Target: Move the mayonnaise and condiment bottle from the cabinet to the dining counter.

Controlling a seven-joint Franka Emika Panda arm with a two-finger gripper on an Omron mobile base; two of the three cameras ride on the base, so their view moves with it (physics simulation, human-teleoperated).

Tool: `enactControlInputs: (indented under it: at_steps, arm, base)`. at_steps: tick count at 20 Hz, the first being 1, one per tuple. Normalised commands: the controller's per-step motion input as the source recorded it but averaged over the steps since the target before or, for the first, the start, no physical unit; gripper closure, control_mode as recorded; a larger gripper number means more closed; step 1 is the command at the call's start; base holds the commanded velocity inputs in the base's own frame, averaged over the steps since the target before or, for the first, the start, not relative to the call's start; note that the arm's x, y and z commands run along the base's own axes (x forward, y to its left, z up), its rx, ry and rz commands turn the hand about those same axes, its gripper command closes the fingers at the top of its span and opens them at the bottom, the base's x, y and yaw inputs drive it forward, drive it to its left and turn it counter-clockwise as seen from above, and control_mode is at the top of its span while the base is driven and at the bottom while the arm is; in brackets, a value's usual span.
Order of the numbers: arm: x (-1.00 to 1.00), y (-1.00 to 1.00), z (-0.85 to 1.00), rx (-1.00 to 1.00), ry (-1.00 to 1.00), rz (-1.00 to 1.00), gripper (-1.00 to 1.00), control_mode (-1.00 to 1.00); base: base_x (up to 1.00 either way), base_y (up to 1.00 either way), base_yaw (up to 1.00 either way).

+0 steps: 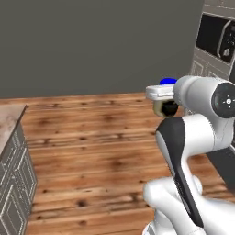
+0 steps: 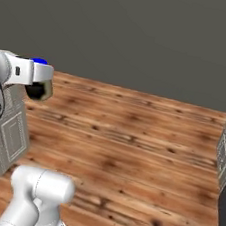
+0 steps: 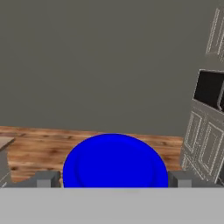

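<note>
The mayonnaise (image 3: 114,162) sits between my two finger tips in the hand view, its round bright blue lid facing the camera. From the left base view the blue lid (image 1: 167,81) peeks over the white hand and a bit of cream jar (image 1: 159,109) shows below it. My gripper (image 1: 164,103) is shut on the jar and holds it in the air above the wooden floor, as the right base view also shows the gripper (image 2: 40,88). The condiment bottle, the cabinet and the dining counter are out of view.
A marbled counter (image 1: 9,124) with panelled grey drawers (image 2: 5,141) stands at the left. A tall panelled unit with a black oven (image 1: 215,36) rises at the right. Open wooden floor (image 2: 132,137) stretches ahead to a plain grey wall.
</note>
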Motion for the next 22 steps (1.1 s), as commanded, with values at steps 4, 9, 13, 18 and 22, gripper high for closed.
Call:
enactControlInputs:
  at_steps: [4,9,13,18,22]
  arm:
    - [0.0,0.0,0.0,0.0,0.0,0.0,1.0,1.0]
    - [0.0,0.0,0.0,0.0,0.0,0.0,1.0,1.0]
    - [0.0,0.0,0.0,0.0,0.0,0.0,1.0,1.0]
    - [0.0,0.0,0.0,0.0,0.0,0.0,1.0,1.0]
    - [0.0,0.0,0.0,0.0,0.0,0.0,1.0,1.0]
  base:
    - [1.0,0.5,0.0]
    - [1.0,0.31,-0.01]
    - [1.0,0.26,-0.13]
    - [1.0,0.08,-0.04]
    - [1.0,0.0,0.09]
